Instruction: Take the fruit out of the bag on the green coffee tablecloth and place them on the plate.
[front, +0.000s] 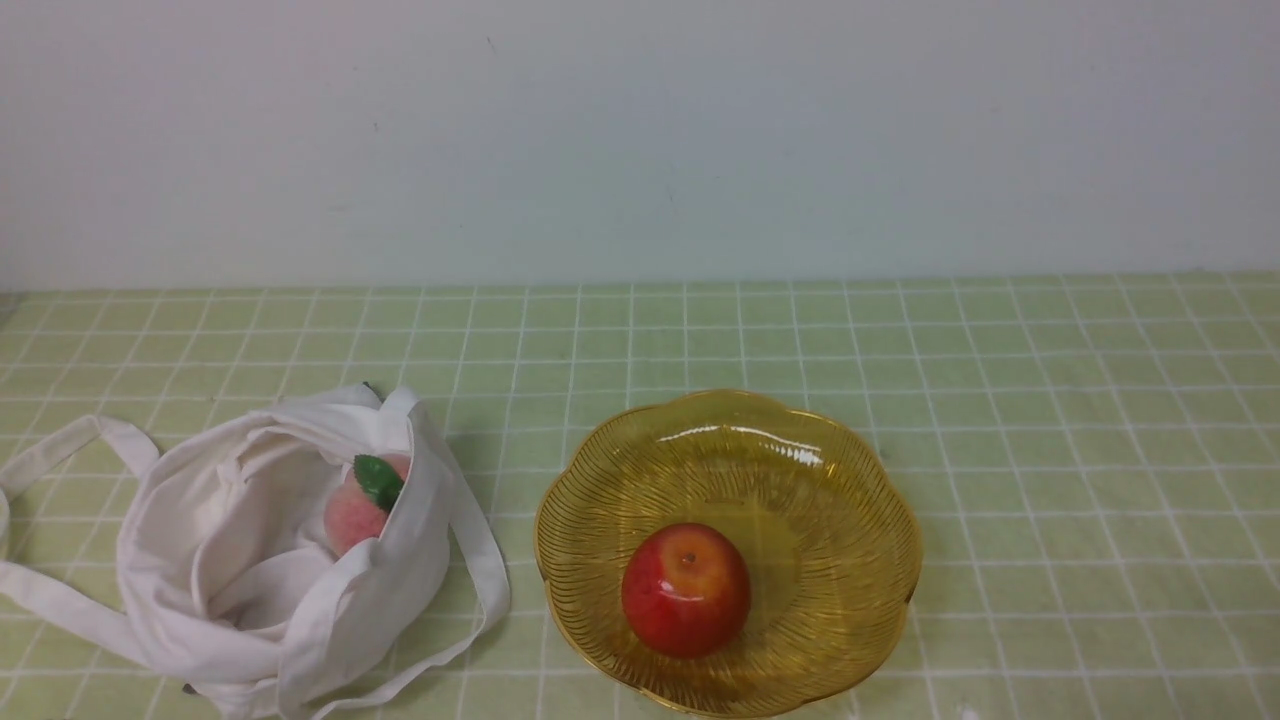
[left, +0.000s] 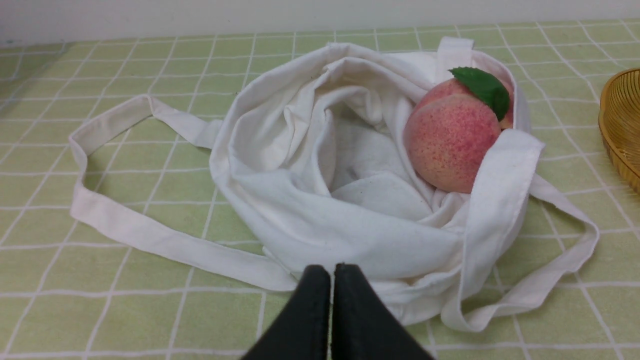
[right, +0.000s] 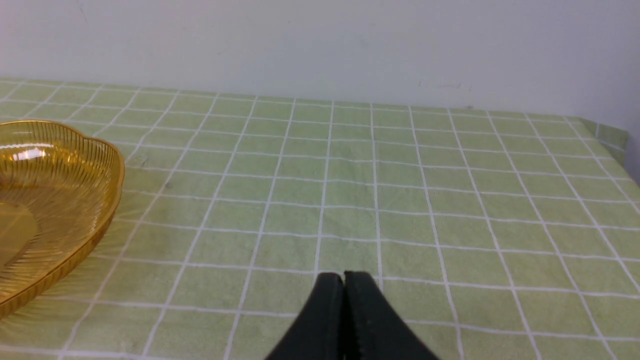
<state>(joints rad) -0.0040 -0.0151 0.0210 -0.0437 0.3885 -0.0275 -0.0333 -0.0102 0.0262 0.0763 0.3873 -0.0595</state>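
The white cloth bag (front: 240, 560) lies open on the green checked tablecloth (front: 1050, 450) at the left. The pink peach (front: 355, 515) with a green leaf sits inside it against the right wall; it also shows in the left wrist view (left: 450, 145) with the bag (left: 320, 220). The red apple (front: 686, 590) rests in the amber plate (front: 850, 480). My left gripper (left: 332, 272) is shut and empty, just short of the bag's near side. My right gripper (right: 344, 280) is shut and empty over bare cloth to the right of the plate (right: 75, 200). Neither gripper shows in the front view.
The bag's long straps (front: 480, 560) trail over the cloth on both sides, one reaching toward the plate. A pale wall (front: 640, 140) closes the back of the table. The cloth's right edge shows in the right wrist view (right: 610, 135).
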